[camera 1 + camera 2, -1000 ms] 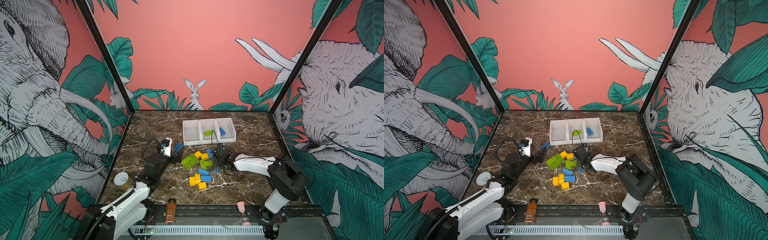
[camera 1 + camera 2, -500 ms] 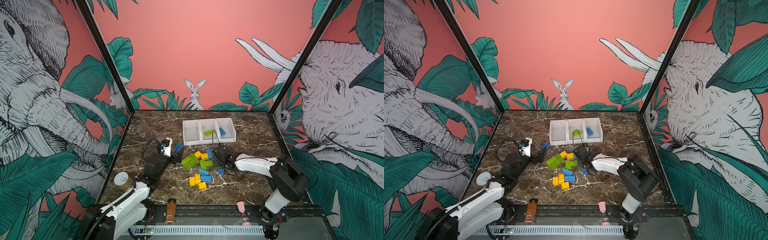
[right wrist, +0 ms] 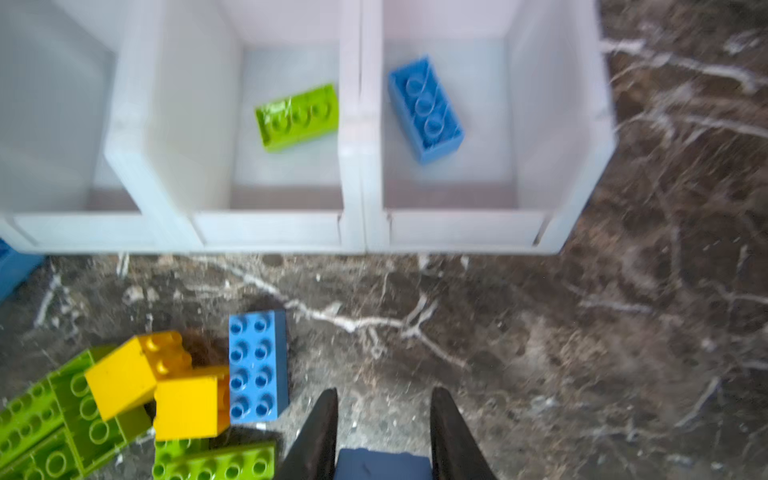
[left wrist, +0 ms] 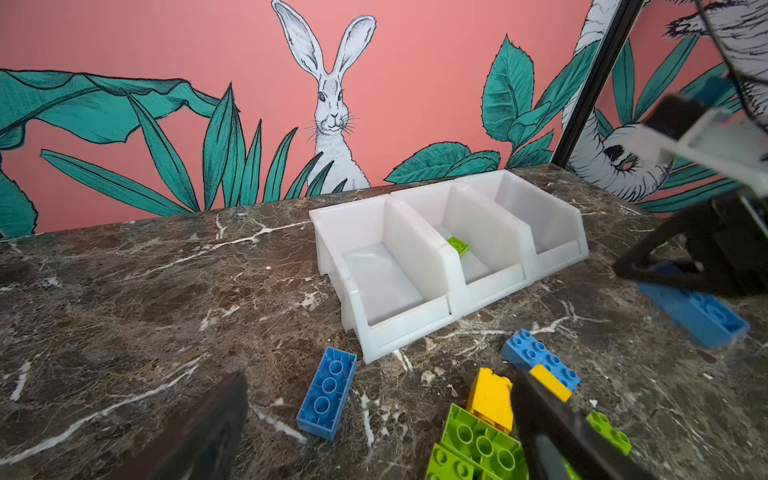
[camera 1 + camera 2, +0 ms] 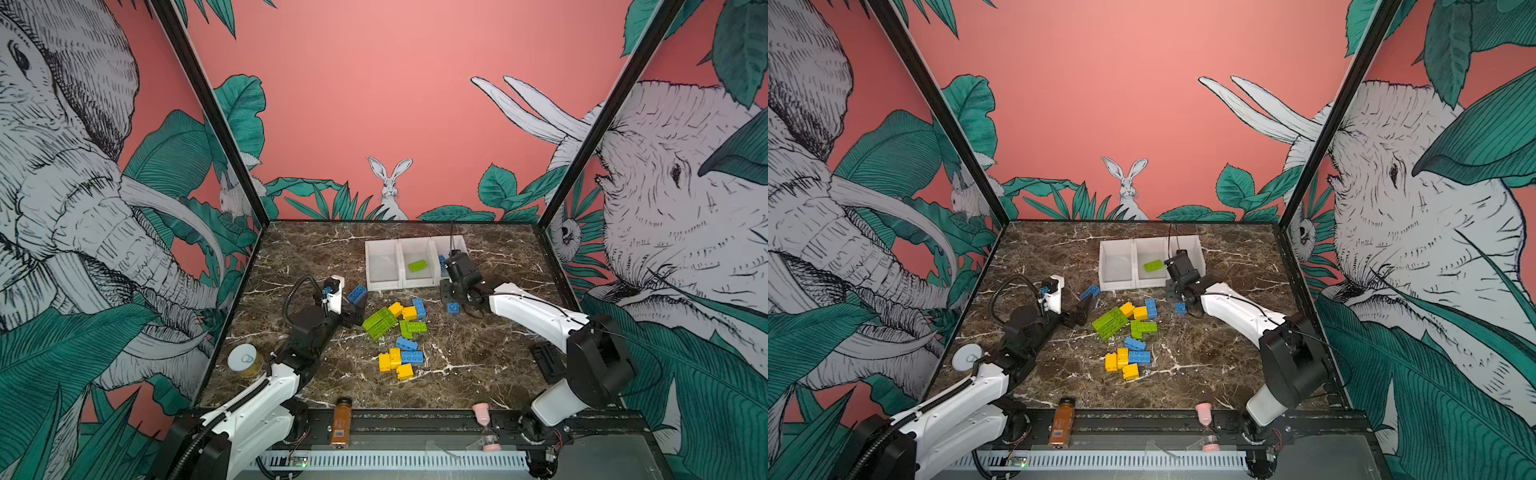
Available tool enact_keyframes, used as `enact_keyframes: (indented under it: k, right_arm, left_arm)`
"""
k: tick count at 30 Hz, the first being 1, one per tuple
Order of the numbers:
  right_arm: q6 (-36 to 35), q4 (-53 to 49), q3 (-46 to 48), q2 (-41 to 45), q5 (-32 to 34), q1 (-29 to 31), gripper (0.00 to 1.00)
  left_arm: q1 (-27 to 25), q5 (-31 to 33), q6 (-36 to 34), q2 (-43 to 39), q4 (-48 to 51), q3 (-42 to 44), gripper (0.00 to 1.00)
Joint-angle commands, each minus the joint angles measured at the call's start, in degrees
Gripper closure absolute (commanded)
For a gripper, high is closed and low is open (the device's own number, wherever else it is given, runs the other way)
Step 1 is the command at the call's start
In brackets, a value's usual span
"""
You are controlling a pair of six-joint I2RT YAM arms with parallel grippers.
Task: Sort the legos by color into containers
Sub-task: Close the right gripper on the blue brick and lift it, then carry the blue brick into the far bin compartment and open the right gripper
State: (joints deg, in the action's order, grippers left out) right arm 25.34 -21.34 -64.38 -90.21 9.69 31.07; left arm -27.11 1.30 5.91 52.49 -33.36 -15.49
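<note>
Right wrist view looks down on the legos (image 3: pixel 257 365): chunky, glossy studded bricks in yellow, lime green and blue, some square, some oblong. Most lie in a loose heap on the tabletop (image 5: pixel 478 357) just in front of the containers (image 5: pixel 384 286), three white open-top bins joined in a row, each with a low front lip. In the heap, two yellow squares lean on lime oblongs and a blue oblong lies studs up beside them. In both top views a smaller cluster of yellow and blue bricks sits a little farther from the containers.

One lime brick (image 3: pixel 297 116) lies in the middle bin, hollow underside up. One blue brick (image 3: pixel 426 110) lies the same way in the end bin on the right arm's side. A blue oblong brick (image 4: pixel 328 392) lies underside up just off the front corner of the opposite end bin.

The right tool (image 3: pixel 383 399) hangs in front of the containers' right-arm end, its black fingers pinching a small blue brick (image 5: pixel 453 307). That brick is clear of the tabletop. The left tool (image 4: pixel 380 386) is spread wide and raised, with the blue oblong brick below its fingers and touching neither.

Well apart from the containers, a round lidded tin (image 5: pixel 243 358) stands at the tabletop's left-arm edge. An amber bottle (image 5: pixel 341 419) lies on the black rail at the tabletop's near edge.
</note>
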Motion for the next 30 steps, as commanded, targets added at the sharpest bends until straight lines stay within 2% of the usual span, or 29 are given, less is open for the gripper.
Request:
enact_keyframes:
  k: [1,8,16,21,22,25,30]
  right_arm:
    - [-7.12,0.6,-4.87,-1.76,-4.19,-4.68,0.71]
    - [-12.49,-1.26,-21.52,-15.09,-7.11,-10.03,0.72]
    - [-12.79,-2.93,-39.36,-31.49,-7.21,-12.12,0.73]
    - [-10.92,-3.7,-44.77,-37.93,-7.86,-13.11,0.72]
    - [-9.99,-3.78,-45.48,-38.74,-7.63,-13.29,0.7]
    - [-9.1,-3.68,-46.24,-39.8,-7.96,-13.29,0.54]
    - [-9.99,-4.85,-44.56,-35.43,-7.74,-13.27,0.48]
  left_arm:
    - [0.04,-0.43,-0.11,-0.24,-1.44,0.02,0.01]
    - [0.07,-0.6,0.42,0.38,-2.24,0.2,0.01]
    - [0.05,-1.19,0.17,0.78,-2.42,0.19,0.01]
    - [0.01,-1.2,0.42,0.89,-2.65,0.19,0.01]
    - [0.03,-1.29,0.55,1.11,-2.74,0.23,0.01]
    - [0.03,-1.22,0.49,1.21,-2.52,0.02,0.01]
    - [0.04,-1.61,0.72,0.32,-2.54,0.19,0.01]
